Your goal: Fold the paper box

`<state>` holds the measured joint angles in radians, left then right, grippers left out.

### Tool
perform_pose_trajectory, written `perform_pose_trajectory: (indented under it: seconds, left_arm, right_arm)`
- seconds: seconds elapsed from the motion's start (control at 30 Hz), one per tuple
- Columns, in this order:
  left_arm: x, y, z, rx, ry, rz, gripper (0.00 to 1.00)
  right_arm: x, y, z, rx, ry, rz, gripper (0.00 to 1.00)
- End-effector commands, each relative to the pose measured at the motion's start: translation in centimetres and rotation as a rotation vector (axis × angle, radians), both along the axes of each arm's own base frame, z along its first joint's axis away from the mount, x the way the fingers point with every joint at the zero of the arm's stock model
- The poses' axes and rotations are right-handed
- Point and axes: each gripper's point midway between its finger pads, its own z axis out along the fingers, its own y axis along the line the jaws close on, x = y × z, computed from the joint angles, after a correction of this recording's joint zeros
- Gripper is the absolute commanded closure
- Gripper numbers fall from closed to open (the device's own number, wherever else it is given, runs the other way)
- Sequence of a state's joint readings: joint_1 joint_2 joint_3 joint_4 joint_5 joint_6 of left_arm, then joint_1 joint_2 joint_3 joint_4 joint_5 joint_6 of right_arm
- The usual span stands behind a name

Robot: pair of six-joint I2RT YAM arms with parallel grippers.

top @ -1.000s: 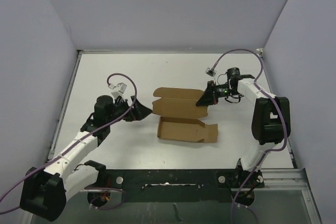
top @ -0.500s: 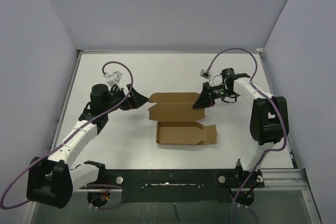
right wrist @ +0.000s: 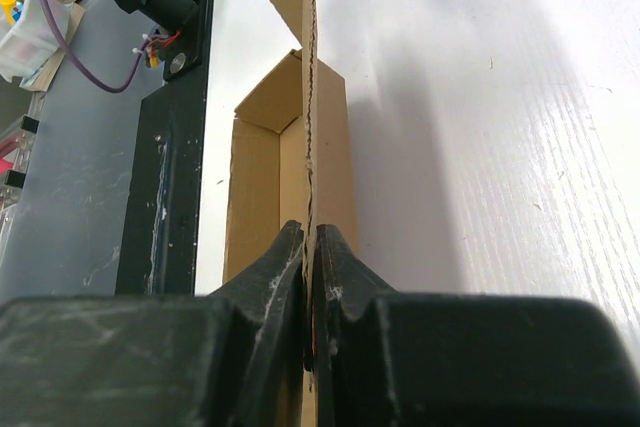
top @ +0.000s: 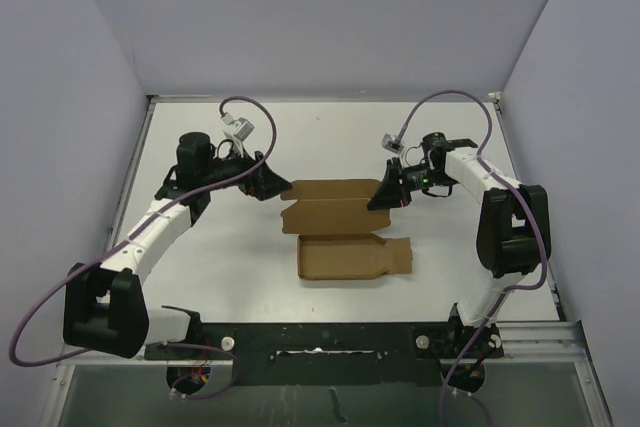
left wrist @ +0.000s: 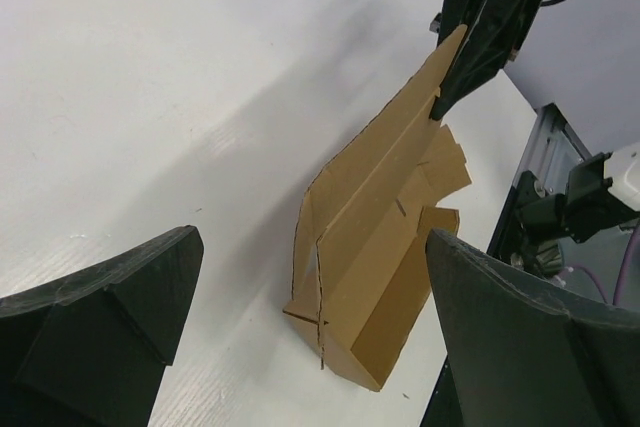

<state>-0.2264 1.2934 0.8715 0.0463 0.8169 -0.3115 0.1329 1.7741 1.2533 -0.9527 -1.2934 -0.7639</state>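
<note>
The white worktop (top: 200,257) carries 2 arms, with their bases at its near edge. The left arm (top: 150,237) reaches along the left edge toward the far side. The right arm (top: 500,217) stands by the right edge and bends inward.

The paper box (top: 340,232) lies about in the middle of the worktop, between the 2 grippers. It is brown cardboard, only partly formed. A shallow tray part lies flat on the side of the near edge, and a long panel with flaps is raised on the far side.

The right gripper (top: 385,192) is closed narrow on the right end of this raised panel. In the right wrist view its 2 fingers (right wrist: 265,277) pinch the thin cardboard edge.

The left gripper (top: 268,179) is spread wide and holds nothing. It is near the left end of the box, and the left wrist view shows no contact.
</note>
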Motion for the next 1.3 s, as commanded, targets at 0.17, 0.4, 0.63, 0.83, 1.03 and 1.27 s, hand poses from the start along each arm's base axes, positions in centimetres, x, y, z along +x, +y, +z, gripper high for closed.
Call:
perform_pose_trajectory:
  seconds: [0.17, 0.4, 0.63, 0.83, 1.03, 1.27]
  left_arm:
    - [-1.3, -1.3, 0.1, -0.042, -0.047, -0.115, 0.06]
    - [-1.4, -1.3, 0.6, -0.062, -0.082, -0.093, 0.06]
    - [-1.6, -1.3, 0.7, -0.066, -0.093, -0.098, 0.06]
    - [-1.7, -1.5, 0.6, -0.07, -0.088, -0.122, 0.07]
    - [-1.6, -1.7, 0.2, -0.075, -0.074, -0.138, 0.09]
    - [-1.6, -2.3, -0.2, -0.11, -0.044, -0.172, 0.14]
  right_arm:
    - [-0.2, 0.8, 2.7, 0.071, -0.092, 0.036, 0.99]
    - [-0.4, 0.8, 2.8, 0.072, -0.098, 0.039, 0.99]
    - [-0.5, 0.8, 3.0, 0.075, -0.103, 0.04, 0.99]
    - [-0.6, 0.8, 3.0, 0.075, -0.106, 0.04, 0.99]
    - [-0.9, 1.0, 3.3, 0.084, -0.116, 0.052, 0.99]
    - [-1.2, 1.2, 3.7, 0.098, -0.128, 0.067, 0.99]
